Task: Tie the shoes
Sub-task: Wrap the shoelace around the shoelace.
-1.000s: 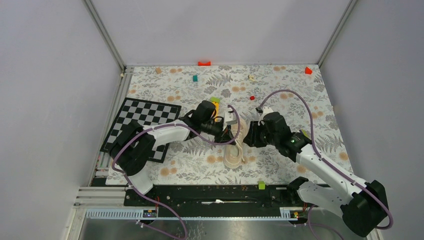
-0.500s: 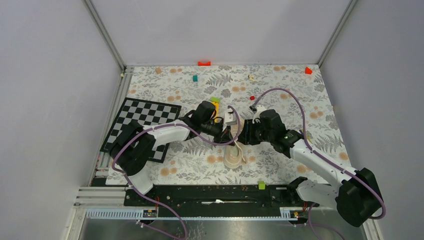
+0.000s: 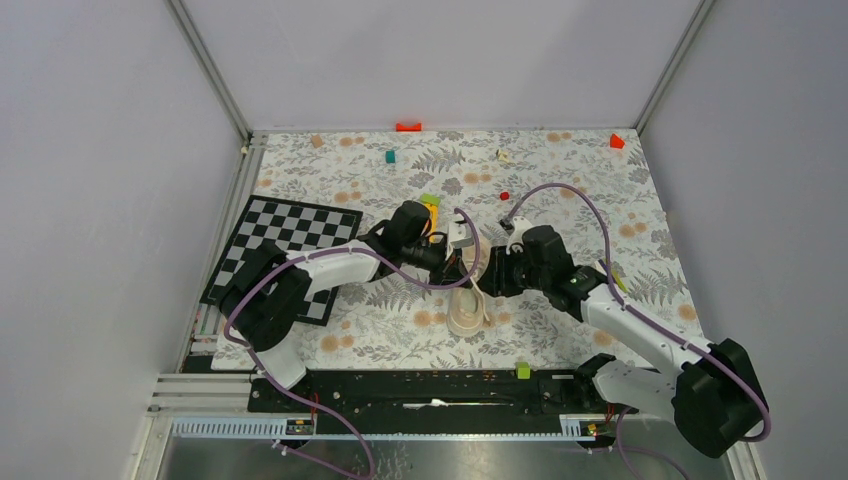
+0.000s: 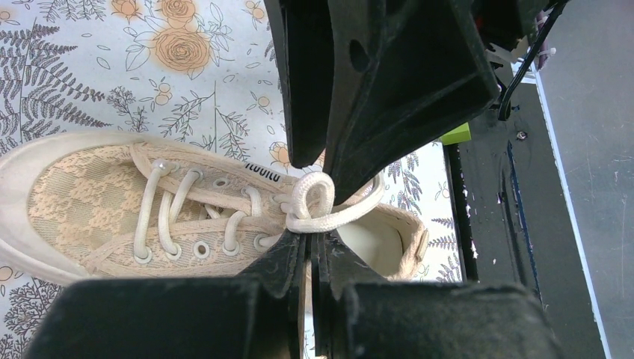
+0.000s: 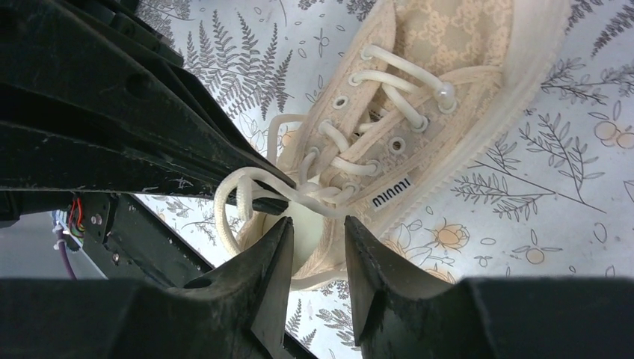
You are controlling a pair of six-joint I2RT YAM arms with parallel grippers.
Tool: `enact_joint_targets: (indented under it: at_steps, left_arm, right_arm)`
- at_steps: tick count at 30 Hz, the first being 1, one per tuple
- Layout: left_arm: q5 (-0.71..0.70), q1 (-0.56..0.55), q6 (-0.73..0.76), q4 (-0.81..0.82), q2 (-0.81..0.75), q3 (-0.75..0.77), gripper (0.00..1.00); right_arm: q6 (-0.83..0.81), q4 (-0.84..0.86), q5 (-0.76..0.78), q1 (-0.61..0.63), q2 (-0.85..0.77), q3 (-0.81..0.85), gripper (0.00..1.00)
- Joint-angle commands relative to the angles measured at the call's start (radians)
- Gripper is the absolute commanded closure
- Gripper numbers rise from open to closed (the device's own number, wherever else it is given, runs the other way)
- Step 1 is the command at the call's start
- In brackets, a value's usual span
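Observation:
The cream-beige sneaker (image 3: 466,315) lies on the floral mat, heel towards the near edge. In the left wrist view the sneaker (image 4: 97,194) has a pale lace loop (image 4: 314,200) over its opening. My left gripper (image 4: 309,239) is shut on a lace strand just below that loop; it also shows in the top view (image 3: 455,268). My right gripper (image 5: 318,223) is open and empty, hovering over the shoe's opening, close to the lace loop (image 5: 224,202). It faces the left gripper in the top view (image 3: 492,277).
A chessboard (image 3: 285,245) lies at the left. Small blocks are scattered at the far side: red (image 3: 408,127), green (image 3: 390,157), red (image 3: 616,141). A yellow-green block (image 3: 431,203) sits behind the left gripper. A black rail (image 3: 430,385) runs along the near edge.
My right gripper has moved left towards the shoe's opening and the left gripper. The left arm and the shoe have stayed in place.

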Motion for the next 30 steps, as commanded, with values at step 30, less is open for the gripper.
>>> enact_joint_targets:
  at_steps: [30]
  left_arm:
    - [-0.018, 0.004, -0.036, 0.093, -0.003, -0.030, 1.00]
  right_arm:
    - [-0.023, 0.130, -0.030, -0.005, 0.043, -0.035, 1.00]
